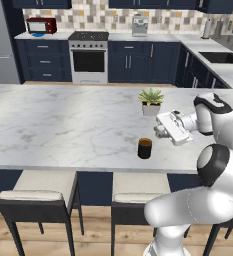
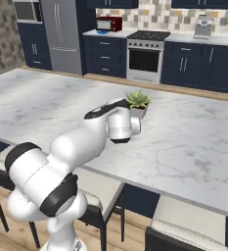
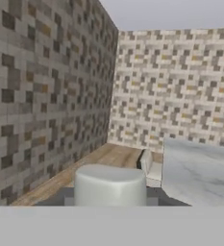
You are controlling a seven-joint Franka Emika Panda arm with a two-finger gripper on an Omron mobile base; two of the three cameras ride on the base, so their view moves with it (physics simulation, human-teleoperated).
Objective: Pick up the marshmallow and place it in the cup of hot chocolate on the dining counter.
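The small white, soft-looking cylindrical marshmallow (image 3: 110, 185) sits clamped between the jaws of the gripper (image 1: 161, 131), filling the bottom of the hand view, so it is off the tabletop and carried in the air. It looks very light and spongy: a gentle squeeze across its round sides is enough, and a harder one would likely squash it or make it pop out sideways. The short, near-black cylindrical cup of hot chocolate (image 1: 145, 148) stands near the front edge of the white, grey-veined marble tabletop (image 1: 63, 125), just in front of the green plant in its white pot (image 1: 151, 101). The white arm reaches over that front edge with the hand turned roughly level, pointing left along the tabletop, raised a little above and just right of the cup. The wrist probably has to tip down before release.
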